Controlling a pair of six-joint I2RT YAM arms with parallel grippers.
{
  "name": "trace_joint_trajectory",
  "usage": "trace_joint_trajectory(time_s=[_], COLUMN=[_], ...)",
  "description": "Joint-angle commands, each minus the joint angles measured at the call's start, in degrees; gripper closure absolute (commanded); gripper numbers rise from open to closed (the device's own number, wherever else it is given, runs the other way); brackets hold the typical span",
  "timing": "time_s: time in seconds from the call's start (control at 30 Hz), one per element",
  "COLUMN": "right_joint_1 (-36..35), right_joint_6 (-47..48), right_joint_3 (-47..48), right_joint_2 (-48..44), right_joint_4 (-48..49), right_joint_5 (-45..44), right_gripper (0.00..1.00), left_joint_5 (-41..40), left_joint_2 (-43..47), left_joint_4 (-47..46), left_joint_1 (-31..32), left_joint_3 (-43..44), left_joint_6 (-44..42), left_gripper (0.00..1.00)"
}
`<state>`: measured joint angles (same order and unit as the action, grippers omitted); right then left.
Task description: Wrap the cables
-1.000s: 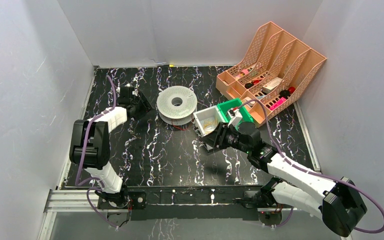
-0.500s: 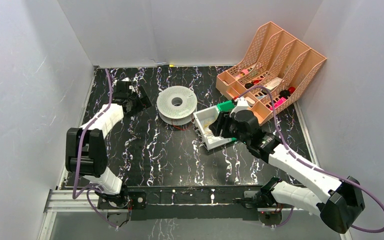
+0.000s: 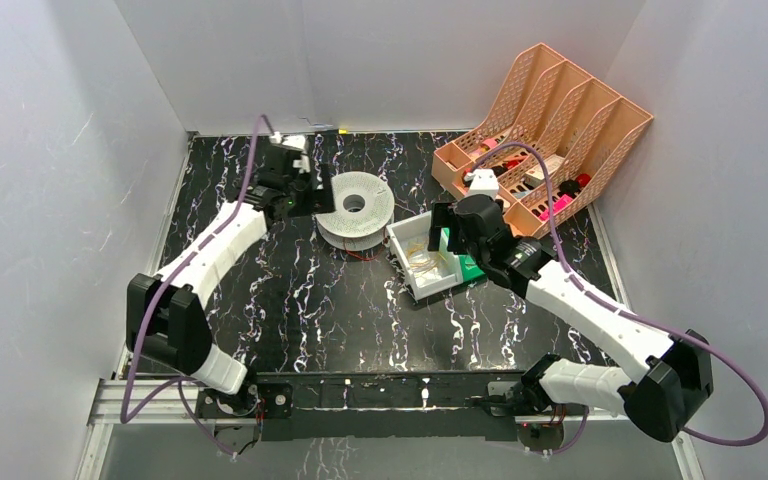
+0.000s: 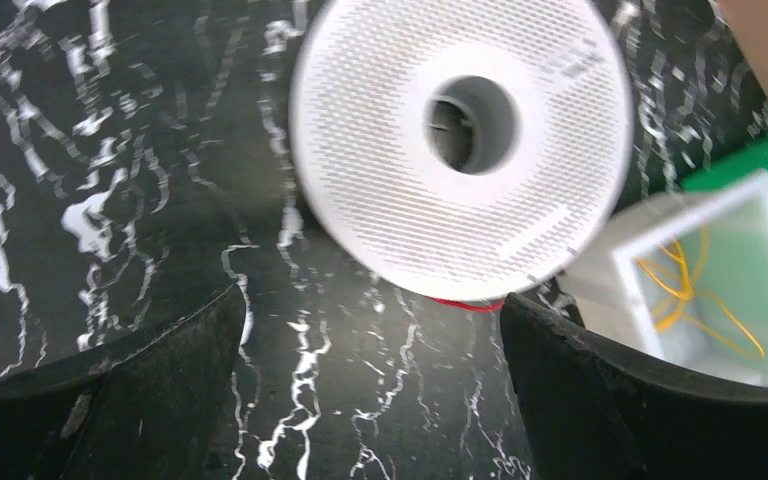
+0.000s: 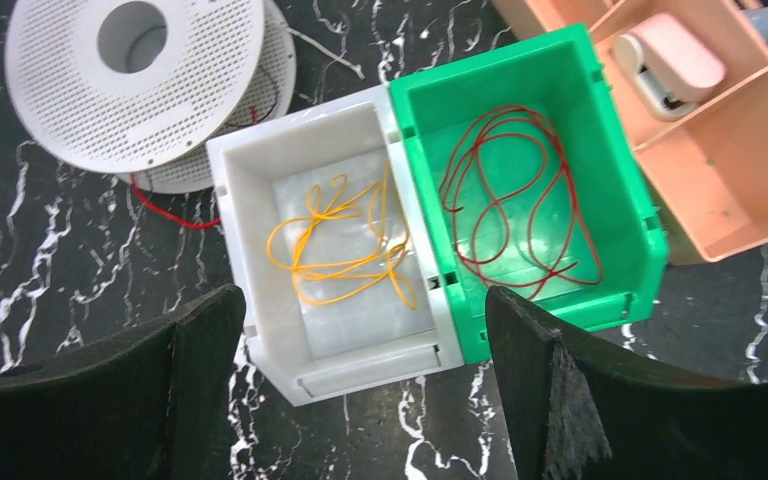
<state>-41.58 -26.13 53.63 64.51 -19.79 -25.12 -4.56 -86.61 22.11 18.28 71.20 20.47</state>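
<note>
The yellow cables (image 5: 345, 245) lie in a loose tangle inside a white bin (image 5: 300, 135); they also show in the left wrist view (image 4: 695, 300) and faintly in the top view (image 3: 418, 255). The white round spool (image 3: 353, 207) lies flat left of the bin, with a red wire (image 4: 465, 303) showing under its edge. My right gripper (image 5: 365, 310) is open and empty, hovering above the white bin (image 3: 430, 288). My left gripper (image 4: 370, 310) is open and empty, just left of the spool (image 4: 460, 150).
A green bin (image 5: 500, 55) holding thin dark red-brown wires (image 5: 520, 190) adjoins the white bin on its right. A peach file organizer (image 3: 545, 130) with small items stands at the back right. White walls enclose the black marbled table (image 3: 290, 300).
My left gripper has risen, still at the spool's left side. My right gripper has moved back over the bins, uncovering the white bin.
</note>
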Motion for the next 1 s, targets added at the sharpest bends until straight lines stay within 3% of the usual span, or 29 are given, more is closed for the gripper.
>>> trace_joint_trajectory(time_s=[0.0, 0.27, 0.47, 0.83, 0.97], right_joint_1=[0.25, 0.22, 0.19, 0.26, 0.26], right_joint_6=[1.44, 1.21, 0.16, 1.96, -2.65], right_joint_3=[5.74, 10.86, 15.57, 13.42, 12.40], right_joint_2=[1.68, 3.00, 0.39, -6.14, -5.80], right_joint_4=[-3.45, -8.87, -11.57, -9.21, -9.84], right_joint_5=[-7.04, -9.69, -10.13, -9.47, -11.16], right_gripper=[0.02, 0.02, 0.02, 0.02, 0.02], left_joint_5=[-4.15, -1.04, 4.73, 13.87, 17.70], left_joint_2=[2.05, 4.64, 9.20, 16.99, 19.22], left_joint_4=[4.53, 4.86, 4.80, 5.84, 5.89], left_joint_1=[7.88, 16.14, 16.52, 16.52, 16.52], left_joint_3=[4.10, 5.98, 4.68, 0.62, -1.15], left_joint_6=[-5.86, -9.45, -9.18, -10.58, -9.97], left_gripper=[0.02, 0.02, 0.02, 0.02, 0.02])
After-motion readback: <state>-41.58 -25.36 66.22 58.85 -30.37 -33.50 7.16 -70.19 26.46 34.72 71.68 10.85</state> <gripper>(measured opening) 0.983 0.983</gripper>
